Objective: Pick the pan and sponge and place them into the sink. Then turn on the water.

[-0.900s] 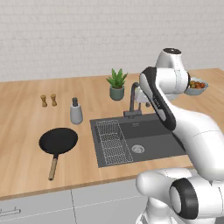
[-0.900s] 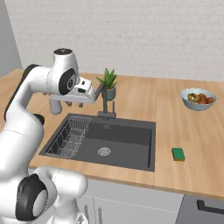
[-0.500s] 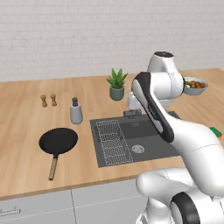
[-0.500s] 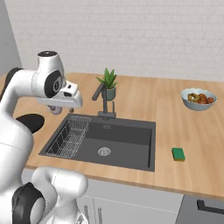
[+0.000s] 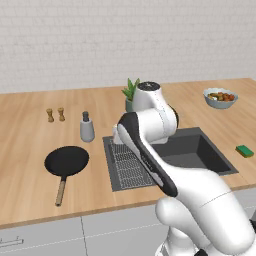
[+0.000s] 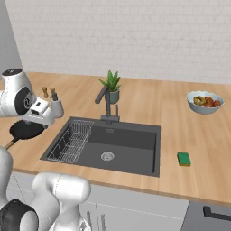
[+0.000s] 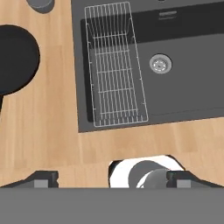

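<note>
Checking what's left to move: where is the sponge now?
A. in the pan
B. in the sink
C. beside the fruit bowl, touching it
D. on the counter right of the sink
D: the sponge lies on bare counter just right of the sink, well short of the bowl.

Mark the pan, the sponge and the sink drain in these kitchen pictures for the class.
pan (image 5: 66, 161), left base view, middle of the black cooking surface.
sponge (image 6: 183, 158), right base view, green top face.
drain (image 7: 160, 64), hand view, centre of the round metal drain.
</note>
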